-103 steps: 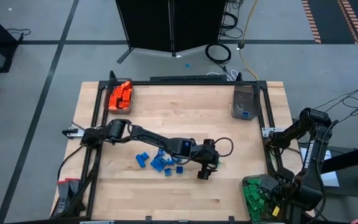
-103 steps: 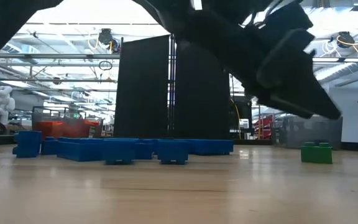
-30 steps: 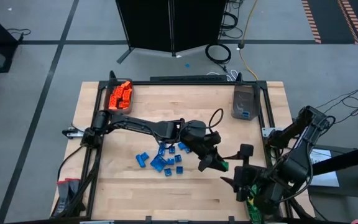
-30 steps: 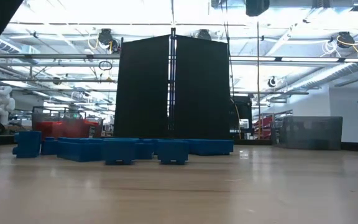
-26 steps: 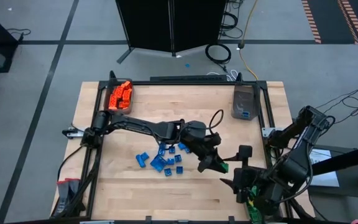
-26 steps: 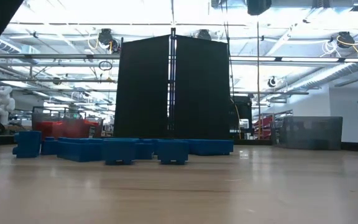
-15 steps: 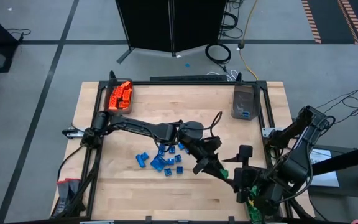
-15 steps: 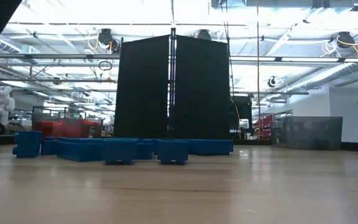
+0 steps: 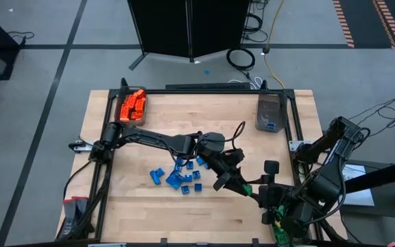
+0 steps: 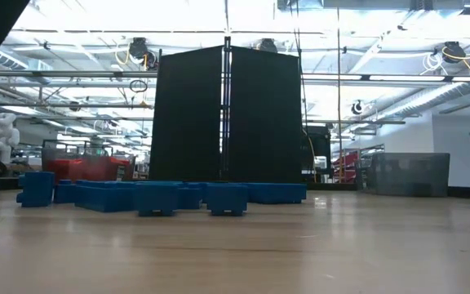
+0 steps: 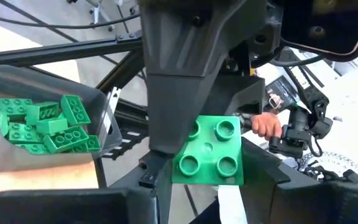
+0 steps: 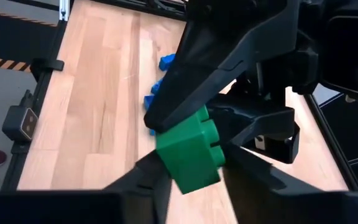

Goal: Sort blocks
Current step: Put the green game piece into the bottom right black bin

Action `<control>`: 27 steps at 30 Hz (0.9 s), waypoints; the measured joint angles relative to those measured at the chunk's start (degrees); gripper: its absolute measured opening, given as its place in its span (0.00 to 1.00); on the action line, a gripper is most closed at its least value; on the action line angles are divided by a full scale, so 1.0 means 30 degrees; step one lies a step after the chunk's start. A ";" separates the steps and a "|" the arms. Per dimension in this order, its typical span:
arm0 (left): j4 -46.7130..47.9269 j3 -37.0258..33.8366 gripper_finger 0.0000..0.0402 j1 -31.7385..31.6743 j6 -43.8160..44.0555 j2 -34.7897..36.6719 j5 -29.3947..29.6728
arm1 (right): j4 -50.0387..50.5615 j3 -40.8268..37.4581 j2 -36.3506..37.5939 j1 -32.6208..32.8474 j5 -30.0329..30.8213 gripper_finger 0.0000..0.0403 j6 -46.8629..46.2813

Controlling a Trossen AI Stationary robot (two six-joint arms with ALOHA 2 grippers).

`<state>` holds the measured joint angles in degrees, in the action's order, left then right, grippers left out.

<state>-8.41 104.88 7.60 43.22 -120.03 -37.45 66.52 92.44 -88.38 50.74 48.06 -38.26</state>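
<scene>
You are mid-handover: the left gripper (image 9: 241, 189) holds a green block (image 11: 208, 152) in the air above the worktop's right half, near the front edge, and the right gripper (image 9: 262, 197) meets it there with its fingers (image 12: 157, 186) closed in on either side of that block. Passing it across makes sense, since the bin of green blocks (image 11: 39, 127) sits at the front right corner, by the right arm. The blue blocks (image 9: 178, 176) wait mid-worktop; the orange blocks (image 9: 133, 106) fill the back left corner.
</scene>
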 joint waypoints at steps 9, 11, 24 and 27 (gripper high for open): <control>0.0403 0.0000 0.31 -0.0058 -0.0073 0.0000 0.0015 | 0.0051 -0.0007 0.0000 0.0015 -0.0066 0.20 0.0322; 0.0481 0.0000 0.32 -0.0058 -0.0073 0.0000 0.0047 | 0.0069 -0.0007 0.0000 0.0007 -0.0070 0.20 0.0275; 0.4795 0.0007 0.83 -0.0544 -0.2073 0.0000 -0.1361 | -0.0033 -0.0007 0.0007 0.0650 -0.0166 0.20 -0.0991; 0.7534 0.0007 0.84 -0.0768 -0.3858 0.0000 -0.1350 | 0.0504 -0.0007 0.0007 0.0993 -0.1286 0.20 -0.2221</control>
<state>14.19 104.90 5.29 31.65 -120.03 -41.50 68.03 92.42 -88.36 53.72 44.20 -44.93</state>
